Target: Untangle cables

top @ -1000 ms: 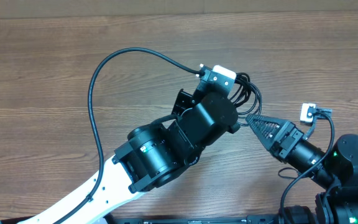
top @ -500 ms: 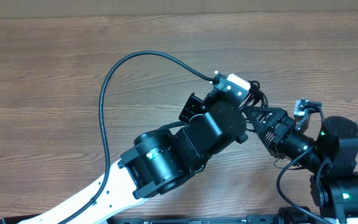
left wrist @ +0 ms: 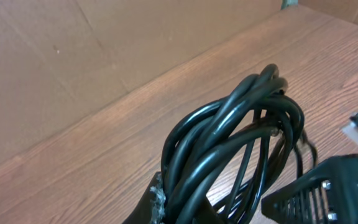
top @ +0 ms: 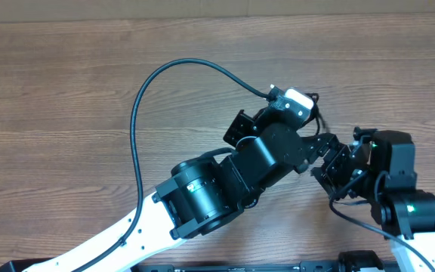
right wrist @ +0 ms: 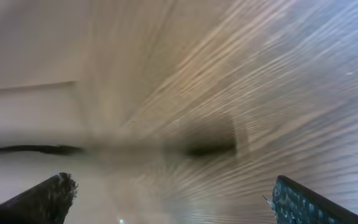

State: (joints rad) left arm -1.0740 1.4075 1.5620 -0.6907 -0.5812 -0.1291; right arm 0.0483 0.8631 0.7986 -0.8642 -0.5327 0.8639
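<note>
The cables (left wrist: 241, 137) are a bundle of looped black cords, held up off the wooden table (top: 66, 91). My left gripper (left wrist: 185, 208) is shut on the bundle's upper end. In the overhead view only a few loops of the cables (top: 317, 115) show past the left wrist, and the left jaws are hidden under it. My right gripper (top: 325, 160) is open and empty just right of the bundle. One of its fingers shows in the left wrist view (left wrist: 316, 193). The right wrist view is blurred, with the right gripper (right wrist: 173, 199) wide apart over bare table.
The left arm's thick black wire (top: 157, 83) arcs over the table's middle. The left arm's body (top: 210, 193) lies across the front centre. The right arm's base (top: 406, 211) is at the front right. A brown wall (left wrist: 73, 62) stands behind the table.
My left arm has moved right with the cable bundle. My right arm has pulled in and turned, and its jaws have stayed open.
</note>
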